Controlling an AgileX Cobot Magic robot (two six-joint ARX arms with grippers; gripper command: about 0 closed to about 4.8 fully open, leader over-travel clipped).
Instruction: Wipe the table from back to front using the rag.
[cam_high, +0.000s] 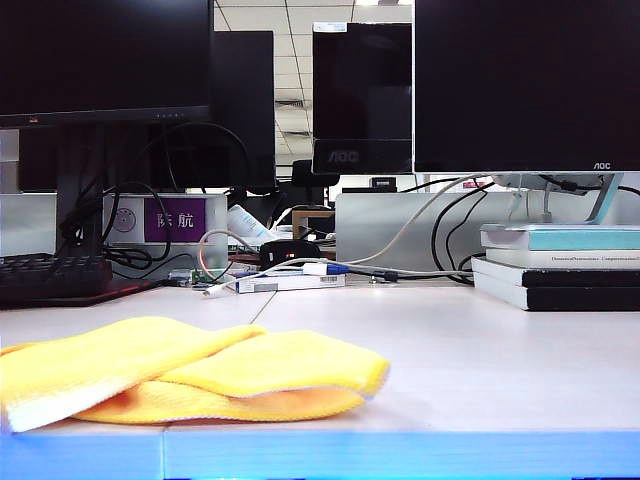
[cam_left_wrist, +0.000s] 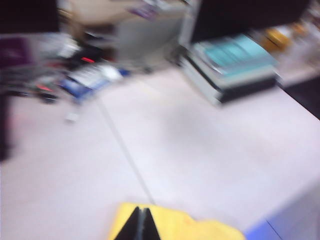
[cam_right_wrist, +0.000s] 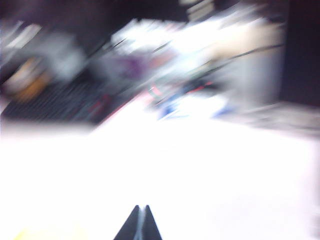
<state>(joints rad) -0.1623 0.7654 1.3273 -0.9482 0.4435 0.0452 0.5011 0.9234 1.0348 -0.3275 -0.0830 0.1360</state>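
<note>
Rag (cam_high: 190, 375) lies on table (cam_high: 450, 350); left gripper (cam_left_wrist: 139, 225), right gripper (cam_right_wrist: 138, 223) closed above.

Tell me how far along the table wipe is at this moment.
Barely begun. Done: nothing visible; the rag lies folded at the front edge of the table, ungripped. In hand: both arms are approaching; the left pincer is shut above the rag's edge, and the right pincer is shut over bare table, both views blurred. Left: grip the rag, carry it toward the back by the books, then wipe forward.
</note>
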